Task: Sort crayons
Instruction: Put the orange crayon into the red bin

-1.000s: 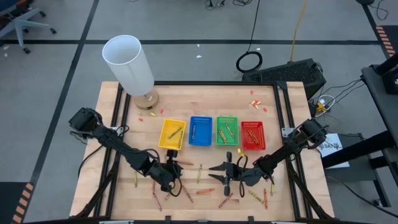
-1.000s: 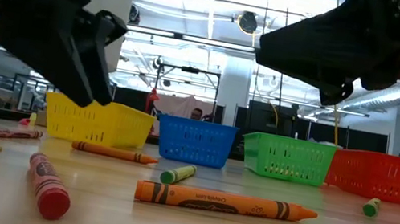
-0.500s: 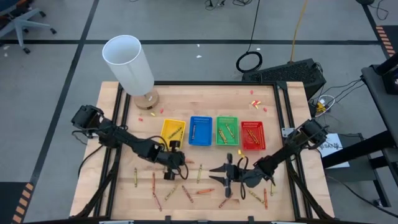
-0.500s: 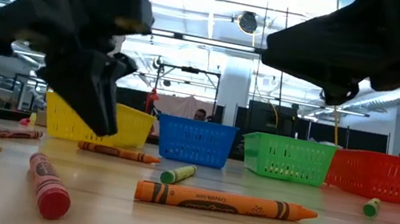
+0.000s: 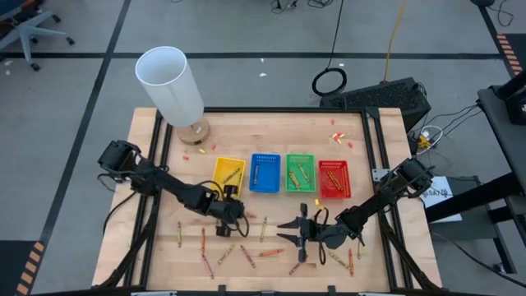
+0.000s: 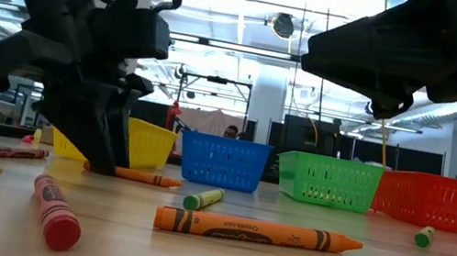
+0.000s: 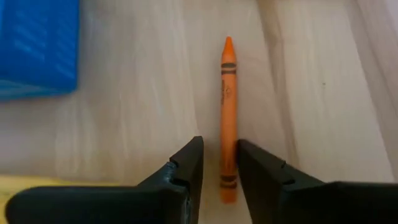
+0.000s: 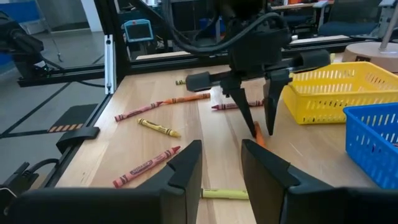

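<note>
The left pincer [image 7: 219, 163] is down on the wooden surface [image 5: 271, 144] just in front of the yellow tray [image 5: 228, 176], its 2 fingers [image 7: 186, 163] standing slightly apart on either side of an orange crayon [image 7: 227, 118]; they bracket the crayon's blunt end closely, but I cannot tell whether they actually press on it. That crayon is a thin orange stick with a paper wrapper, dark bands near each end and a pointed tip, lying flat on the surface near the blue tray [image 5: 265, 172]. The other crayons [image 5: 246, 256], red, orange, yellow and green, lie scattered flat across the near half of the surface, and a few more rest inside the yellow, green [image 5: 299, 172] and red [image 5: 334, 178] trays. The right pincer [image 5: 289, 232] hovers to the right of the left one, in front of the green tray, its fingers partly open and holding nothing.
</note>
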Available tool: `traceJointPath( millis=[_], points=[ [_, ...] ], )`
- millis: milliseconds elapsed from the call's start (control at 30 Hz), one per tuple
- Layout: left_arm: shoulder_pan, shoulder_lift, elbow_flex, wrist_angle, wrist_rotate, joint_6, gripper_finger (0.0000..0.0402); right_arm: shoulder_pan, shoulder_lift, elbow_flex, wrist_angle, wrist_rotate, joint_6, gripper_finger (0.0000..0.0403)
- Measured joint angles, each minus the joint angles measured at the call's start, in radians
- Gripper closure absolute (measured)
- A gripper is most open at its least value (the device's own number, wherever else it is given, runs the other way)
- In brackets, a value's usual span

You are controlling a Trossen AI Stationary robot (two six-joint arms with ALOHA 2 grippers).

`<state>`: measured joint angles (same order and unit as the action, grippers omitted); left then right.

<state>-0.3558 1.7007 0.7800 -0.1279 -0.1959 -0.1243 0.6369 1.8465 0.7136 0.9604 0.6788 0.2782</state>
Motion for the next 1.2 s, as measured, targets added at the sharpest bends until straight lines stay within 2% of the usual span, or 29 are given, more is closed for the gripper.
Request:
traceJointPath(
  millis=[267,567,967,1200],
  points=[
    [-0.002,0.026,0.003,0.006,0.026,-0.056,0.0320,0.000,0.000,0.000,0.000,0.000,0.001,0.0305],
    [-0.003,0.027,0.001,-0.001,0.056,-0.080,0.0393,0.000,0.000,0.000,0.000,0.000,0.001,0.0305],
    [-0.007,0.022,0.017,0.010,0.054,-0.106,0.0389,0.000,0.000,0.000,0.000,0.000,0.001,0.0305],
    [-0.012,-0.003,0.039,0.008,0.090,-0.107,0.0389,0.000,0.000,0.000,-0.004,0.001,-0.001,0.0305]
  ],
)
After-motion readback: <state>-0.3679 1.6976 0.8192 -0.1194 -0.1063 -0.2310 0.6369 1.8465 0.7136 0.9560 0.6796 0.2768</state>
